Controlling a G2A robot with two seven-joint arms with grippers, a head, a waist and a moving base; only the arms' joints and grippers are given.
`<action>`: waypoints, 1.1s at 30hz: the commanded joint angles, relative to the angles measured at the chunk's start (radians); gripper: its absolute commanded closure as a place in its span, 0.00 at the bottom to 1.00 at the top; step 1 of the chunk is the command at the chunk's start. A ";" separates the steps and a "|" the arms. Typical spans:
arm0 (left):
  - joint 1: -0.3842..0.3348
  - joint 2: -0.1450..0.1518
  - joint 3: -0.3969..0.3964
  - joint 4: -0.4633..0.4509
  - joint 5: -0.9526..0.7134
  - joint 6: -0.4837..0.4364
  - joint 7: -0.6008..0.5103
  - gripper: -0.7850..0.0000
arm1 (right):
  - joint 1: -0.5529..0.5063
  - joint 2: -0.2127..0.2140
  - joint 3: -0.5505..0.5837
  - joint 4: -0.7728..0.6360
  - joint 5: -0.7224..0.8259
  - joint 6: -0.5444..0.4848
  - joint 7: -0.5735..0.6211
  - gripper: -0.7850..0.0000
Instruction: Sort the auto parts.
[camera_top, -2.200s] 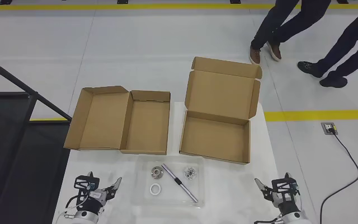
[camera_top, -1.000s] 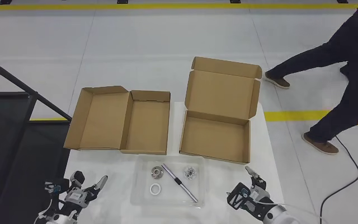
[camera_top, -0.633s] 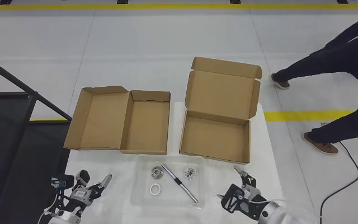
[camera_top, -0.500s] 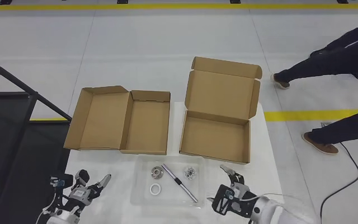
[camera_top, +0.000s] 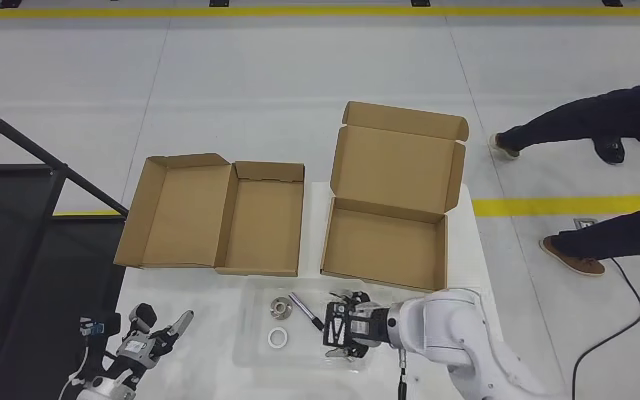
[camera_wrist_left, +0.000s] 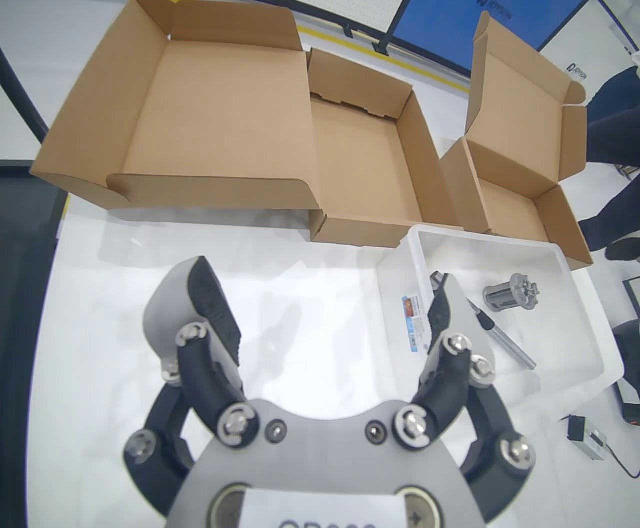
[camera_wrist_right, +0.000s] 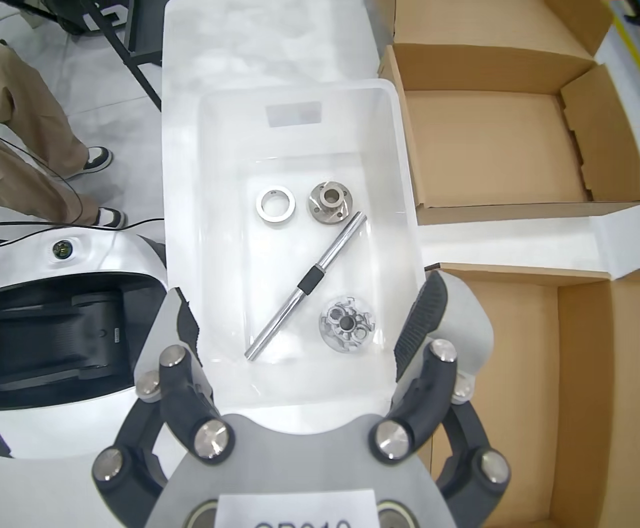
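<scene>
— Where are the parts, and how will they handle?

— All four lie loose in the clear tray (camera_wrist_right: 300, 145), at the middle of the table's (camera_top: 205, 300) near edge. The biggest is the rod (camera_wrist_right: 306, 285), lying slantwise across the tray floor. It looks like polished metal, so I'd expect it to be stiff, heavy for its size and slick. I'd take it across the dark middle, so it hangs level.

— And the round ones?

— The toothed wheel (camera_wrist_right: 347, 330) lies on the rod's far side, toward the tray's right end and apart from the rod. Its teeth should give some bite, so grip it across the rim. The flanged hub (camera_wrist_right: 330, 202) sits by the rod's left end, so close I can't tell whether they touch. Its raised collar is the place to hold it. The ring (camera_wrist_right: 275, 205) lies just beside the hub on its near side. It is flat and thin and probably the hardest to lift, maybe with one jaw inside and one outside. None of them looks fragile.

— The grippers?

— The right gripper (camera_top: 338, 325) hangs above the tray's right end, jaws apart, with nothing between them. The left gripper (camera_wrist_left: 324, 275) hangs over the near left corner, also apart and empty.

— Anything in the way?

— Two open cardboard boxes line the far edge. The left box (camera_top: 262, 222) has its lid laid flat. The right box (camera_top: 385, 250) has its lid upright, which could catch a careless carry. The tray's walls are the nearer bother, since they crowd wide jaws around the wheel.
</scene>
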 joint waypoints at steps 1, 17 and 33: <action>0.000 0.000 0.000 0.000 0.000 0.000 0.000 0.00 | 0.003 0.000 -0.001 0.003 0.003 0.005 0.004 0.00; 0.009 -0.002 0.010 -0.010 0.019 0.011 0.014 0.00 | 0.043 -0.021 -0.144 0.044 -0.179 0.080 0.074 0.00; 0.055 -0.007 0.003 -0.039 0.039 -0.006 0.063 0.00 | 0.278 -0.123 -0.351 0.282 -0.114 0.249 0.314 0.00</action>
